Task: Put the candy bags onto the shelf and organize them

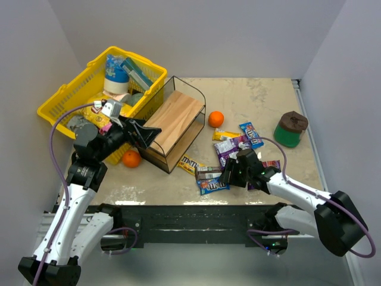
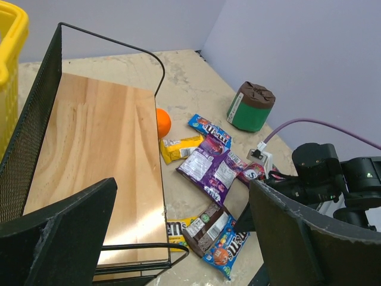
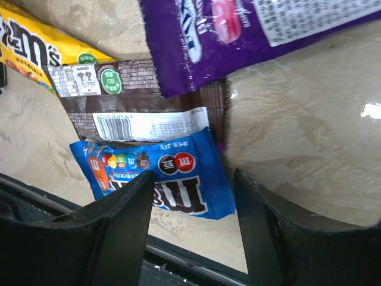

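Blue and glossy, the nearest candy bag (image 1: 212,186) (image 2: 226,247) (image 3: 166,173) lay flat on the desk (image 1: 256,101) by its near edge, its long axis running roughly left to right in the top view. A brown packet (image 1: 208,173) (image 3: 131,104) lay just behind it, touching it and pointing the same way. A yellow packet (image 1: 189,163) (image 3: 30,44) sat at their left, close to the shelf's near corner.

Farther back, a purple packet (image 1: 229,146) (image 2: 208,170) lay on a diagonal. Another blue packet (image 1: 251,134) and another yellow one (image 1: 225,134) lay beyond it, near an orange (image 1: 215,118).

The shelf (image 1: 175,119) (image 2: 95,161) stood between the yellow basket (image 1: 65,101) and the candy. Its wooden board carried nothing, and its long axis ran from near-left to far-right.

The right gripper (image 1: 228,177) (image 3: 193,185) hung low over the blue bag's right end. Its jaws stood apart and held nothing. The left gripper (image 1: 143,134) (image 2: 181,196) hovered at the shelf's near-left end, spread wide and empty.

A second orange (image 1: 131,158) lay by the basket, and a green container (image 1: 290,130) stood at the far right.
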You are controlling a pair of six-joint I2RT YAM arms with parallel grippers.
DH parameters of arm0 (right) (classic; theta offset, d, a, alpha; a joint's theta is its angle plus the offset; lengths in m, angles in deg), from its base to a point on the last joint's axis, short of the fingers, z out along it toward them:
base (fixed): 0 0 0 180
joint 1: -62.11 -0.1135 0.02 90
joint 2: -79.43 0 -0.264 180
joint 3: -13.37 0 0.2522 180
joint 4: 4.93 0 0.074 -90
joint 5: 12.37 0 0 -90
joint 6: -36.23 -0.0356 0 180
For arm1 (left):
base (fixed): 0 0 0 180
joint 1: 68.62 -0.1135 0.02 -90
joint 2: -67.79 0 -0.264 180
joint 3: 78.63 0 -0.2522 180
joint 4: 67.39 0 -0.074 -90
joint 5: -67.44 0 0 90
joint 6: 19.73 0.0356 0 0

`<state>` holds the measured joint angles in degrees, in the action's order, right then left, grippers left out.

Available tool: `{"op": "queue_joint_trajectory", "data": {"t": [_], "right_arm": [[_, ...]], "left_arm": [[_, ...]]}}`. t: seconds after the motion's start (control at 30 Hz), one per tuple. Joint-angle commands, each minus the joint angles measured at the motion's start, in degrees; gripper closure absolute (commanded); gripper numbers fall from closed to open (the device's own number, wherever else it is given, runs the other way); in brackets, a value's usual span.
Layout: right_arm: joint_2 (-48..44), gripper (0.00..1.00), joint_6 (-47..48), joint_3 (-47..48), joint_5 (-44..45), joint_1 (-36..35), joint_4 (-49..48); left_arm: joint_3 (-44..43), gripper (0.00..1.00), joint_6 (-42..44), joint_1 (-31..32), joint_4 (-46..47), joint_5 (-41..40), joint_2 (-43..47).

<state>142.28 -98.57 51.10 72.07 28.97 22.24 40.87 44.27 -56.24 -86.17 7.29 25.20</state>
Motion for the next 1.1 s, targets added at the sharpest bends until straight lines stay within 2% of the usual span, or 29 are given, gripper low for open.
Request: {"op": "queue_joint_trajectory", "data": {"t": [0.0, 0.07, 0.1, 0.17, 0.2, 0.3, 0.83, 1.07], "right_arm": [[0.70, 0.44, 0.15, -1.46, -0.68, -1.74, -3.30], [0.52, 0.53, 0.06, -1.99, -1.03, -2.01, -3.48], [0.43, 0.64, 0.06, -2.17, -1.64, -2.10, -3.39], [0.52, 0.77, 0.15, -2.17, -2.26, -2.01, -2.78], [0.61, 0.88, 0.15, -1.91, -2.61, -2.01, -2.34], [-0.53, 0.99, 0.41, -1.12, -2.70, -2.19, 0.38], [-12.40, 1.00, -0.20, 7.93, -7.97, -2.19, 5.83], [-11.53, 0.98, 1.37, 12.68, -3.59, -2.19, 9.96]], "left_arm": [[-2.13, 0.02, -0.19, 0.01, 0.10, -0.40, 0.31], [-2.21, 0.02, -0.02, 0.01, -0.08, -0.58, 0.31], [-2.13, 0.02, 0.07, 0.01, 0.01, -0.67, 0.31], [-2.13, 0.02, 0.16, 0.01, -0.34, -0.84, 0.22], [-2.30, 0.02, 0.25, 0.01, -0.43, -0.75, 0.14], [-2.39, 0.02, 0.51, 0.01, -0.87, -1.63, 0.05], [-3.36, 0.02, 1.04, 0.01, -3.33, -4.62, -0.48], [-3.36, 0.02, 1.04, 0.01, -4.30, -5.50, -0.65]]}}
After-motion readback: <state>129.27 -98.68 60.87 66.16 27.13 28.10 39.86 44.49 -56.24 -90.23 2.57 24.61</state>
